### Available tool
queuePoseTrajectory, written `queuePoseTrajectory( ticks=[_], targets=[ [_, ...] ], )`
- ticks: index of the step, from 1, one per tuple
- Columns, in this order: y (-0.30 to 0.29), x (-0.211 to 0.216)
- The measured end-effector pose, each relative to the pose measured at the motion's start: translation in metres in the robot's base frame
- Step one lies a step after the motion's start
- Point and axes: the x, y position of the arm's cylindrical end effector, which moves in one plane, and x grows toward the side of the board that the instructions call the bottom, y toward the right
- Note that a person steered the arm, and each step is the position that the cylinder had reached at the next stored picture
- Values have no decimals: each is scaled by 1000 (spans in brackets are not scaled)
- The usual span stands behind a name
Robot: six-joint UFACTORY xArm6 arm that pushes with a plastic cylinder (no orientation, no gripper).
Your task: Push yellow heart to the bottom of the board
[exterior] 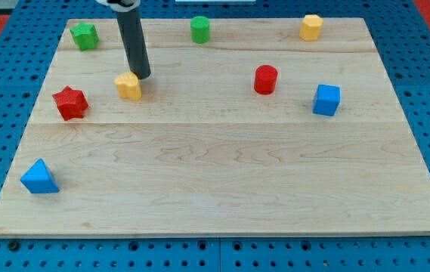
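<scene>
The yellow heart (pixel 128 86) lies on the wooden board (pixel 222 174) in the upper left part of the view. My tip (pixel 141 76) stands just above and to the right of the heart, touching or nearly touching its upper right edge. The dark rod rises from there to the view's top.
A red star (pixel 70 103) lies left of the heart. A green star (pixel 85 35), a green cylinder (pixel 200 29) and a yellow hexagon block (pixel 310 27) sit along the top. A red cylinder (pixel 265 79) and blue cube (pixel 326 100) lie right. A blue triangle (pixel 39 177) lies bottom left.
</scene>
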Motion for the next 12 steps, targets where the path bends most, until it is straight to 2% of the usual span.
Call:
queuePoseTrajectory(
  ticks=[1,3,4,6,7,9,10,12],
  targets=[
    [0,29],
    [-29,2],
    [-53,33],
    [28,123],
    [54,127],
    [59,93],
    [81,96],
    [88,165]
  ],
)
